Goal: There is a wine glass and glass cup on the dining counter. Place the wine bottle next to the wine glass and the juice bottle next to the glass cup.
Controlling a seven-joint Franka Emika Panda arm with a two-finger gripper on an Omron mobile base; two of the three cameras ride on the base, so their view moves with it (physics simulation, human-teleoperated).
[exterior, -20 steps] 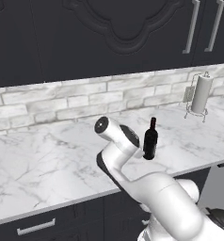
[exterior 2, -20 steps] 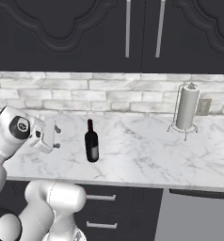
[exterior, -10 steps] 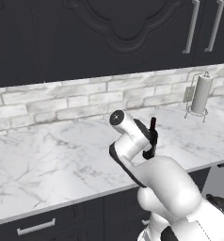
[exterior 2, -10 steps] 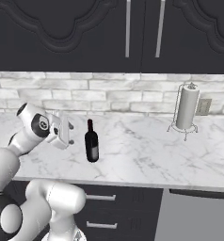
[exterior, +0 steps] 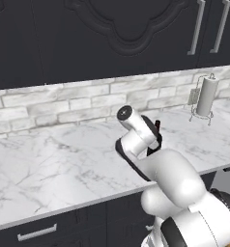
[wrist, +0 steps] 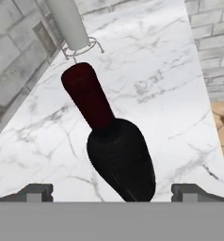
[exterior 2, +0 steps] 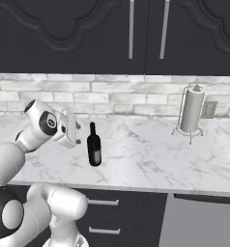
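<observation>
Right base view shows you the tall, nearly black wine bottle with a dark red top [exterior 2: 93, 147] standing upright on the white marble counter with grey veins [exterior 2: 146, 154], nearer its front edge than the brick wall behind. The two-finger gripper [exterior 2: 77, 133] sits just left of the bottle's neck, not touching it. In the hand view, your gripper [wrist: 112, 192] has its jaws spread wide, the bottle [wrist: 115, 150] between them. A white paper towel roll on a wire stand [exterior 2: 190, 112] stands far right.
</observation>
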